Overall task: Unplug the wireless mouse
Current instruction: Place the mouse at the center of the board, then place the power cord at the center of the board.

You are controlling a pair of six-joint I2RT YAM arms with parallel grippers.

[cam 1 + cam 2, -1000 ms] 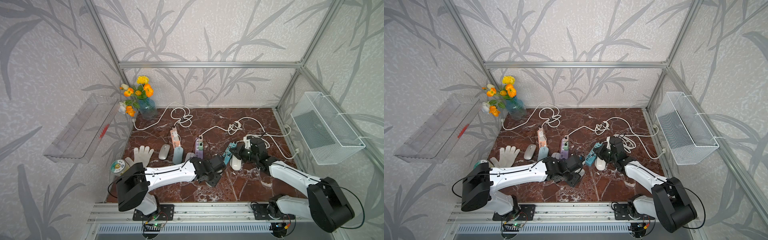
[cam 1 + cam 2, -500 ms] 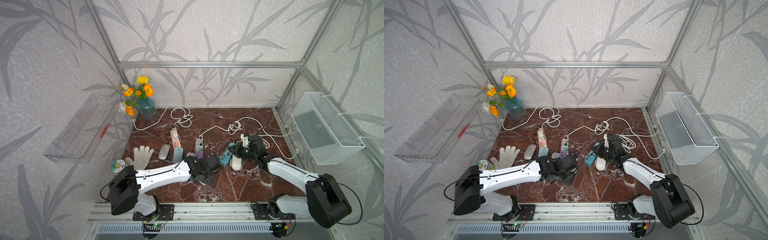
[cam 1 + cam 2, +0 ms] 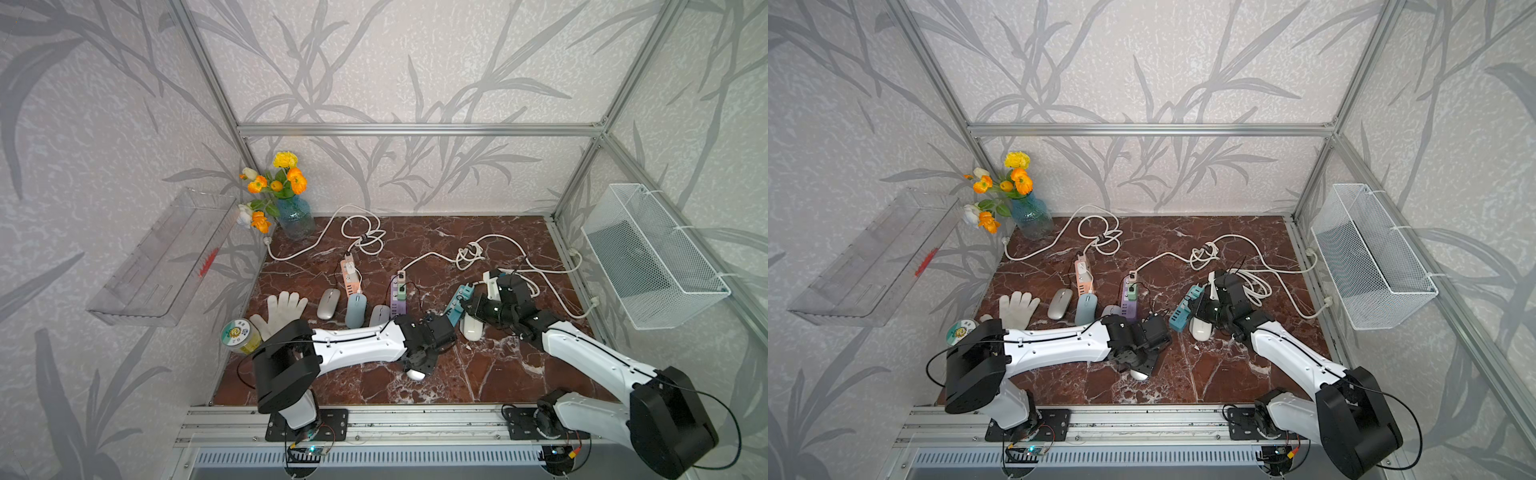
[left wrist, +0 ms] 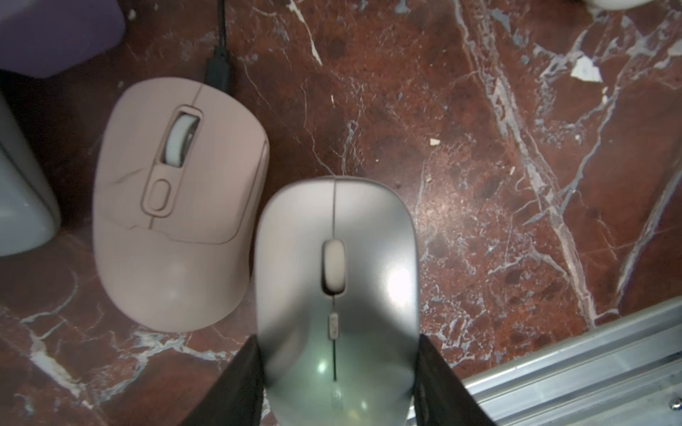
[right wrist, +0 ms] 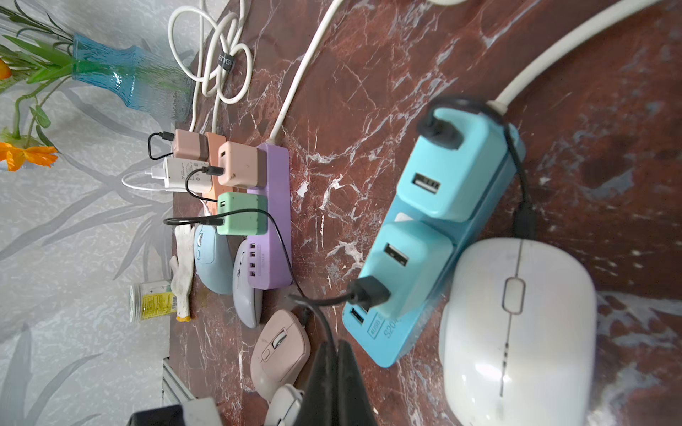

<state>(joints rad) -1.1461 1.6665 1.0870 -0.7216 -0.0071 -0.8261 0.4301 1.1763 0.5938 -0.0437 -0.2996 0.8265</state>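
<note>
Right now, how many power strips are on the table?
3. The orange strip lies nearest the vase, the purple strip in the middle, the teal strip beside the white mouse. Others could be hidden.

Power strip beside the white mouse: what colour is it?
Turquoise. The power strip shows best in the right wrist view.

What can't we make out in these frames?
Grey mouse rear: left wrist view, cut off by the bottom edge, in the left claw.
Black cable end: right wrist view, vanishes at the shut right claw; pinched or not, cannot tell.
Left claw: both top views, tips hidden under its own hand.
Pink mouse lead: left wrist view, cut off by the top edge.
</note>
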